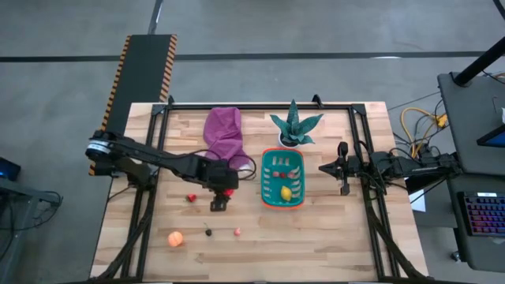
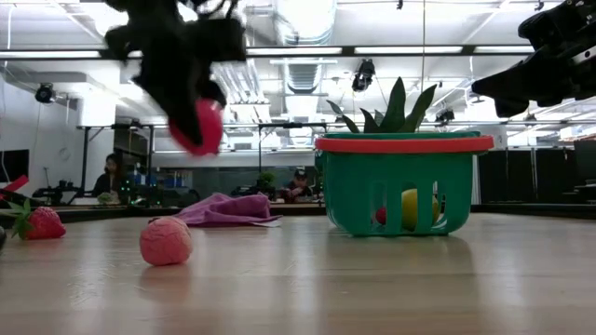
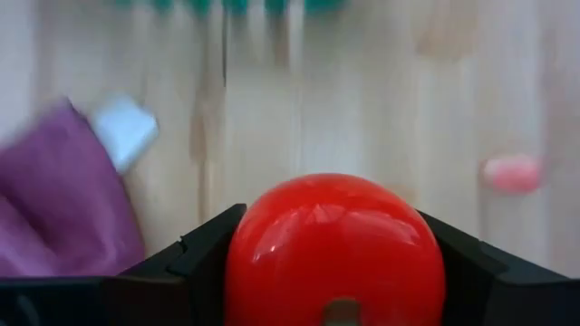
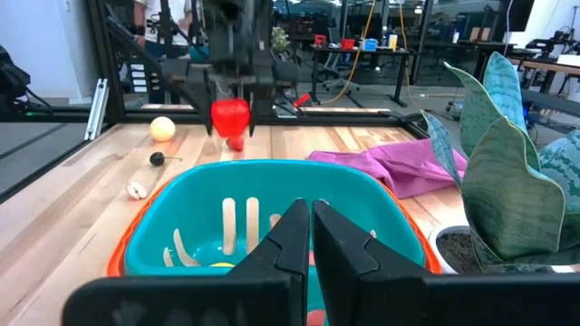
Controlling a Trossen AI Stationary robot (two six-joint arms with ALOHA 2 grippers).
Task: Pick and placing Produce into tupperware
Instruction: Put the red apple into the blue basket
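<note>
My left gripper [image 1: 223,194] is shut on a round red fruit [image 3: 335,249], which hangs well above the table [image 2: 200,126] just left of the teal basket [image 1: 282,180]. In the basket lie a yellow lemon [image 1: 286,192] and small pieces. A strawberry [image 1: 192,198], an orange ball [image 1: 175,238], a dark piece [image 1: 208,232] and a pink piece [image 1: 237,231] rest on the wood. My right gripper [image 4: 311,235] is shut on nothing, level, just right of the basket. My left gripper pinches the red fruit by its two opposite sides [image 3: 246,263] between the two fingers [image 3: 207,258]. The fingers slant down from the table's left side. The fruit is lifted clear of the table, its rounded end past the fingertips.
A purple cloth [image 1: 223,134] lies behind the left gripper. A green spiky plant in a white pot [image 1: 294,128] stands behind the basket. A black frame [image 1: 260,106] runs round the table. People sit in the room beyond [image 2: 112,177].
</note>
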